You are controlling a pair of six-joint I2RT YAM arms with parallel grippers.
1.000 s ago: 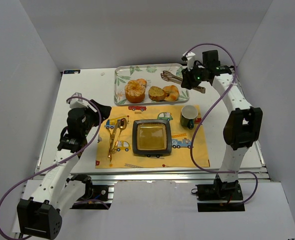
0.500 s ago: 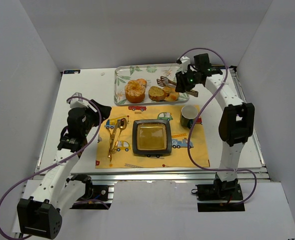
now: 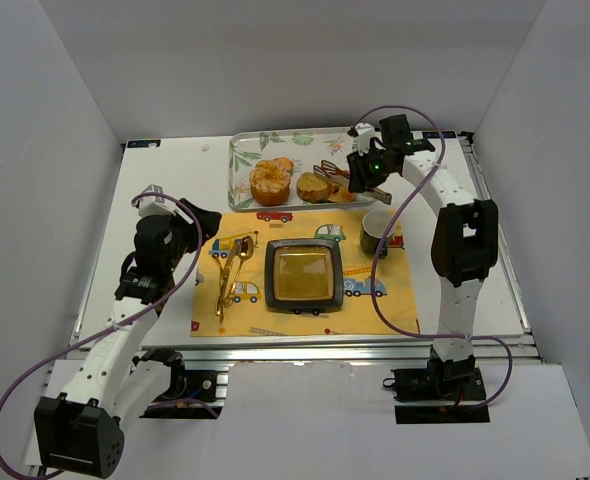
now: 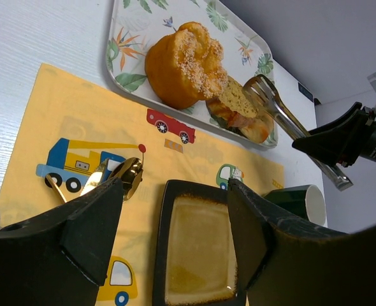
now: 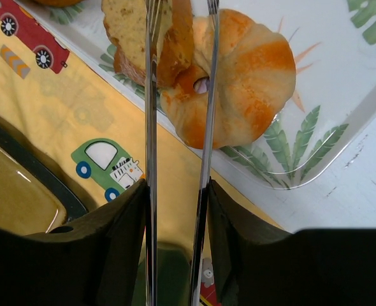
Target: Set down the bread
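Now at the pick: tongs lined up over the bread, nothing lifted yet

- Right gripper [image 5: 175,245]: jaws about half closed, clamped on the two arms of the metal tongs [image 5: 151,159]. The tong arms stand apart, not squeezed together.
- We see the tongs reaching out over the leaf-print tray [image 5: 341,57], running across the glazed roll [image 5: 252,76] and beside the herbed slice [image 5: 127,32]. A thin brown piece sits between the arms. The tips run off the top of the wrist view, so we cannot tell whether they have hold of anything.
- The bread is all on the tray at the far side of the table, with the sesame bun [image 4: 185,64] at the left of the group.
- Left gripper [image 4: 172,217]: jaws wide open, holding nothing. It hangs over the far-left corner of the yellow placemat [image 3: 395,300], near the gold cutlery [image 3: 230,270].
- The dark square plate [image 3: 302,275] lies bare in the middle of the placemat, with the green mug [image 3: 377,232] just to its right.

We judge the step in hand to be the grasp, with placing not yet begun. Next, the tips need to settle on either side of one piece and the jaws need to close further. The squeeze should hold the piece without crushing it. The carry to the plate should then pass clear of the mug.
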